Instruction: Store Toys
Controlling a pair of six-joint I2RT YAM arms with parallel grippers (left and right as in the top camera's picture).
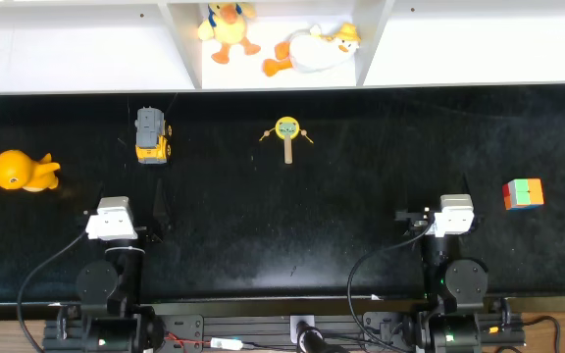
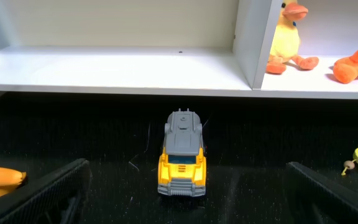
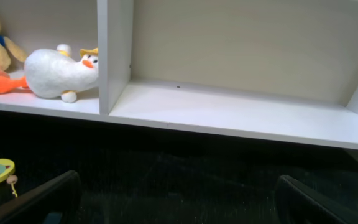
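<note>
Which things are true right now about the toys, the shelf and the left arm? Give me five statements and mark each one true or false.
1. The yellow toy truck stands on the black table, outside the shelf. True.
2. The left gripper is shut on the truck. False: it is open, and the truck stands apart in front of it.
3. The shelf's middle compartment holds a yellow plush duck and a white plush duck. True.
4. The colour cube sits in the right compartment. False: it lies on the table near its right end.
5. The rattle drum is in the left compartment. False: it lies on the table in front of the middle compartment.
</note>
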